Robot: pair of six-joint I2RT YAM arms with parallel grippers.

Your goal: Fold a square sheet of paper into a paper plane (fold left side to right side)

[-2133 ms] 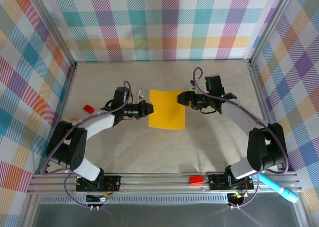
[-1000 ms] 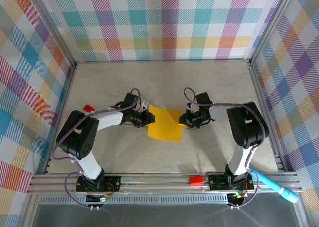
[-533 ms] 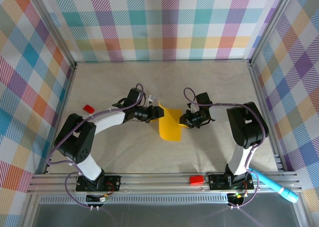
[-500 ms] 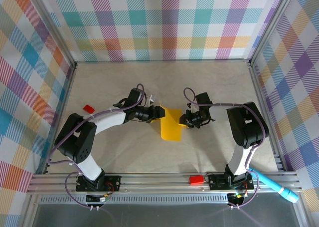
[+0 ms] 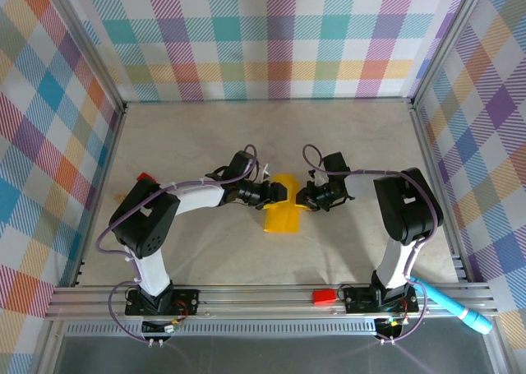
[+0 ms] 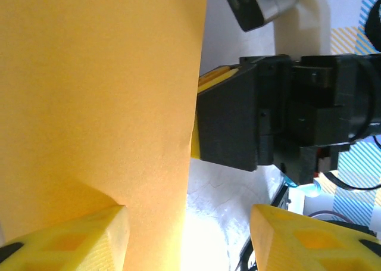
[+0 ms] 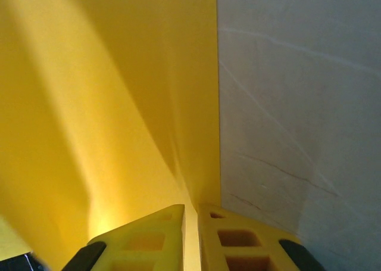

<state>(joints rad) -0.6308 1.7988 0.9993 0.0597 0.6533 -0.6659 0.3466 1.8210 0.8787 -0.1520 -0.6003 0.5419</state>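
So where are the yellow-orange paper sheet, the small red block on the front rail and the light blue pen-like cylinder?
yellow-orange paper sheet (image 5: 282, 219): top external view, near flat part.
small red block (image 5: 325, 295): top external view, its middle.
light blue pen-like cylinder (image 5: 459, 308): top external view, mid-barrel.

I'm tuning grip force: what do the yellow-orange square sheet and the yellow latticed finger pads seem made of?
Yellow-orange square sheet: thin matte paper; it curves smoothly without gloss. Yellow latticed finger pads: probably printed plastic or rubber, judging by the open cells and dull surface.
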